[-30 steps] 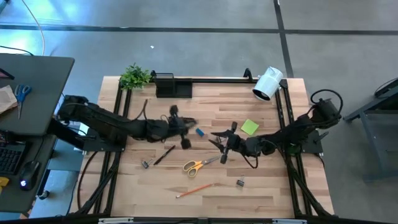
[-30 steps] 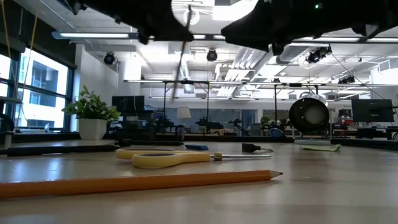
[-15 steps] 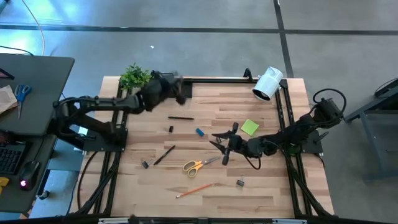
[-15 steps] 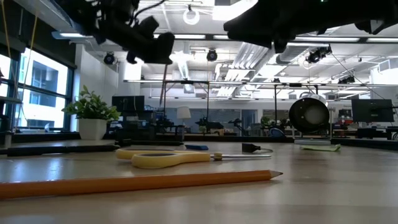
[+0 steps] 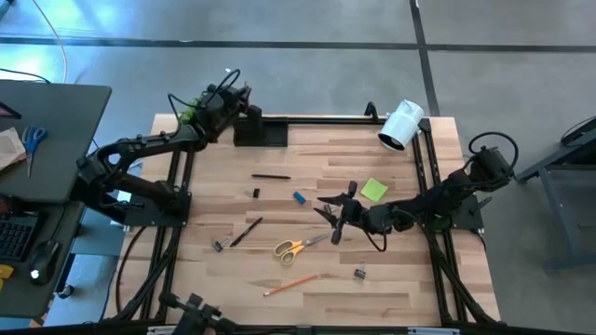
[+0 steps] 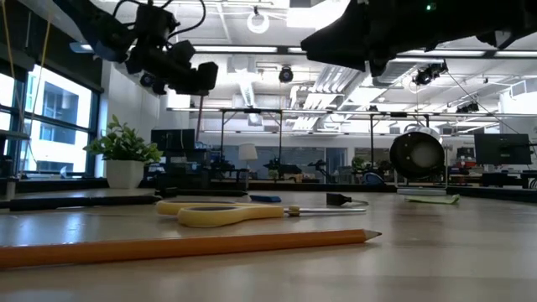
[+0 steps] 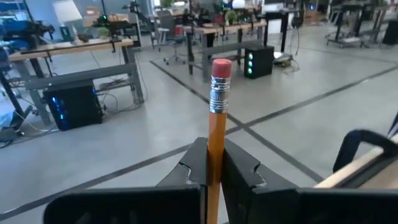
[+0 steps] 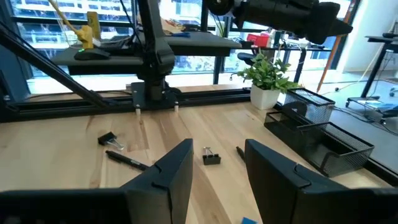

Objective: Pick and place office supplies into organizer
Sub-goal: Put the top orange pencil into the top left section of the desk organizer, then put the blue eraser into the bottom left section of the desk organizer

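Note:
My left gripper (image 5: 242,96) hangs at the table's far left corner, beside the black organizer (image 5: 263,131), shut on an orange pencil (image 7: 217,118). The pencil's pink eraser end (image 7: 221,66) rises above the fingers. My right gripper (image 5: 332,220) hovers open right of the table's middle, with nothing between its fingers (image 8: 177,168). On the table lie yellow-handled scissors (image 5: 300,247), another orange pencil (image 5: 291,284), two black pens (image 5: 270,176) (image 5: 246,232), a blue block (image 5: 300,198), a green sticky-note pad (image 5: 374,191) and small binder clips (image 5: 256,194). My left gripper pinches the pencil's shaft (image 7: 215,163) between its two fingers, which lie roughly level and across the pencil. The pencil stands about upright in the hold, eraser end up. It is lifted clear of the table; its lower end shows below the gripper.
A white cylinder (image 5: 400,124) lies at the far right corner. A small green plant (image 5: 200,114) stands at the far left, next to the organizer. Black frame rails (image 5: 321,119) run along the table's far, left and right edges.
My left gripper has swung from the table's middle toward the far left corner, ending beside the organizer. It has stayed shut on the pencil and carried it clear of the table.

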### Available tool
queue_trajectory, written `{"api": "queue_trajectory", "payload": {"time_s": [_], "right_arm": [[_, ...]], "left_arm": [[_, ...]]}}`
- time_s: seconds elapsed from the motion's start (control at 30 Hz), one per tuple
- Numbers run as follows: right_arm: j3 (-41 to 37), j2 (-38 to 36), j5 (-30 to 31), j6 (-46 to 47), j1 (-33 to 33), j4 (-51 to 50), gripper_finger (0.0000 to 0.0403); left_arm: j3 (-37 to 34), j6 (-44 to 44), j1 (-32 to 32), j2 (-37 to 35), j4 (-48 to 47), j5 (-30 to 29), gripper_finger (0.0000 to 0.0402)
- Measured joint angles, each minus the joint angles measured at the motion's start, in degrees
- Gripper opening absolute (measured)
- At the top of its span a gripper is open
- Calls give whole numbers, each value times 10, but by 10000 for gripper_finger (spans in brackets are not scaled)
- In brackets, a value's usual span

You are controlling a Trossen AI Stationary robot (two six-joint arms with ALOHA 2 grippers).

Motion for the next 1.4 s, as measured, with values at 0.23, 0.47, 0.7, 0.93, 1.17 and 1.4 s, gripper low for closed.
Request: {"api": "queue_trajectory", "payload": {"time_s": [0.23, 0.47, 0.7, 0.93, 1.17, 1.4], "right_arm": [[0, 0, 0, 56, 4, -32, 140], [0, 0, -3, 109, 12, -63, 140], [0, 0, -1, 115, 21, -65, 140], [0, 0, -6, 113, 21, -98, 140], [-1, 0, -70, 105, 30, -115, 140], [-1, -3, -57, 91, 43, -139, 140]], "left_arm": [[0, -7, 33, 35, -18, 89, 14], [0, -20, 33, 62, -43, 105, 107], [0, -49, 32, 62, -92, 140, 187], [0, -66, 17, -1, -201, 188, 192], [1, -94, -81, -114, -366, 189, 160], [1, -131, -289, -140, -453, 177, 130]]}}
